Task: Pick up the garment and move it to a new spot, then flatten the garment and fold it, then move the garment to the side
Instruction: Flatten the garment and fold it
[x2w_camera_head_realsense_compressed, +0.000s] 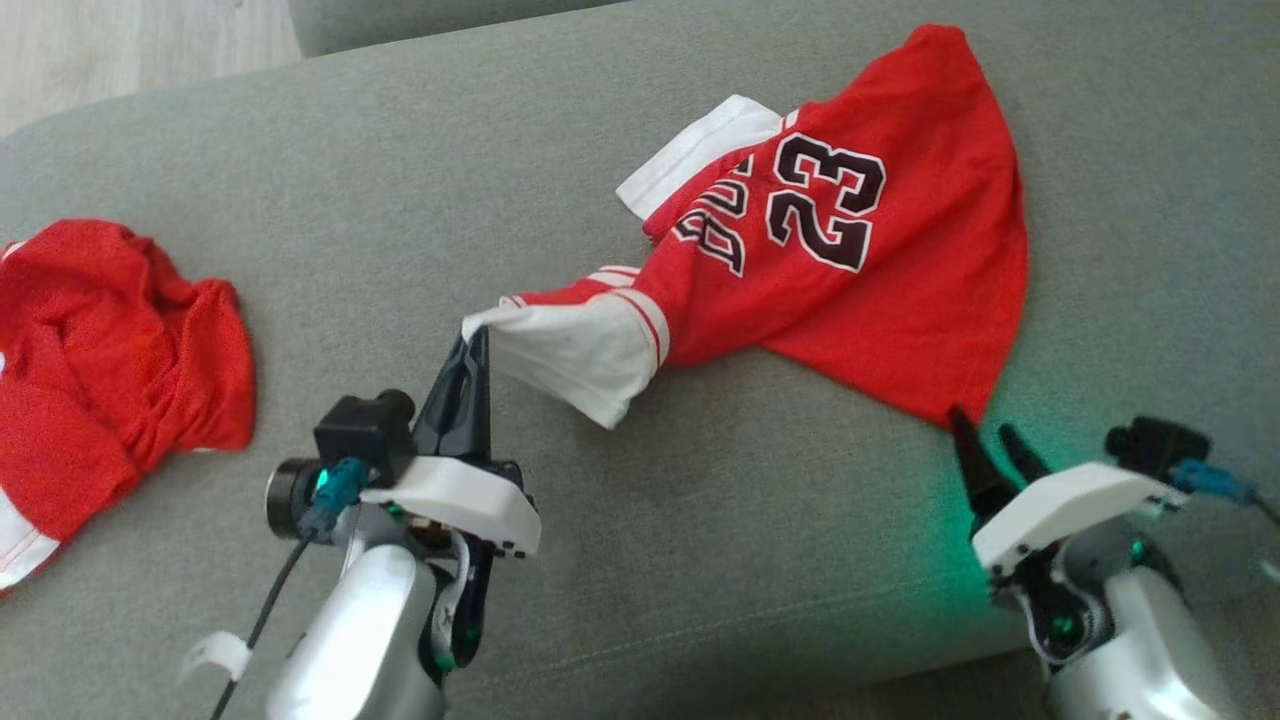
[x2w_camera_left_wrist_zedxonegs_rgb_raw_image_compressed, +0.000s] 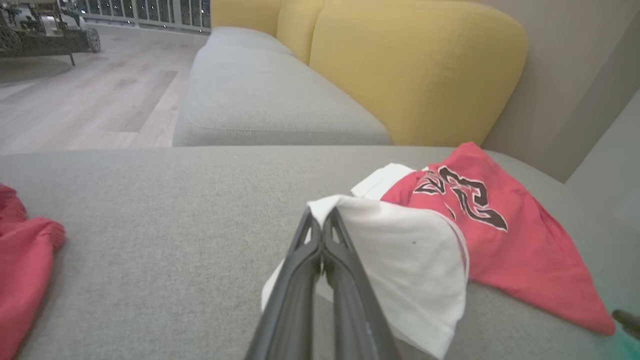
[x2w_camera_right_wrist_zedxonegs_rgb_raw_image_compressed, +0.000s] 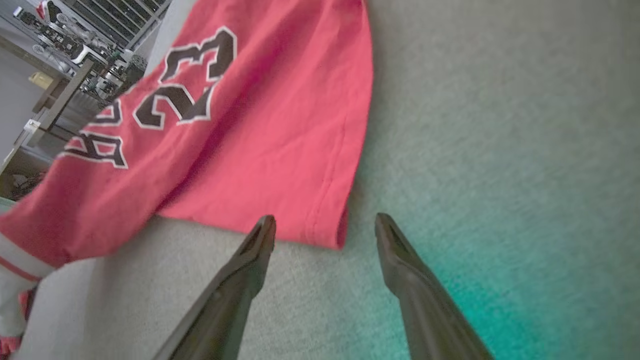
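Note:
The garment (x2w_camera_head_realsense_compressed: 860, 250) is a red jersey with white sleeves and a black "23", spread on a grey sofa seat (x2w_camera_head_realsense_compressed: 700, 520). My left gripper (x2w_camera_head_realsense_compressed: 478, 340) is shut on the tip of its white sleeve (x2w_camera_head_realsense_compressed: 575, 355), which is pulled out toward the lower left. In the left wrist view the closed gripper (x2w_camera_left_wrist_zedxonegs_rgb_raw_image_compressed: 322, 216) pinches the sleeve edge (x2w_camera_left_wrist_zedxonegs_rgb_raw_image_compressed: 410, 260). My right gripper (x2w_camera_head_realsense_compressed: 985, 428) stands open just below the jersey's lower hem corner (x2w_camera_right_wrist_zedxonegs_rgb_raw_image_compressed: 327, 227); in the right wrist view the gripper (x2w_camera_right_wrist_zedxonegs_rgb_raw_image_compressed: 325, 231) has that corner between and just beyond its tips, not touching.
A second red garment (x2w_camera_head_realsense_compressed: 110, 370) lies crumpled at the left edge of the seat. Yellow back cushions (x2w_camera_left_wrist_zedxonegs_rgb_raw_image_compressed: 415, 65) and another grey seat (x2w_camera_left_wrist_zedxonegs_rgb_raw_image_compressed: 265, 100) rise behind. Wood floor (x2w_camera_head_realsense_compressed: 130, 50) lies beyond the sofa's far left edge.

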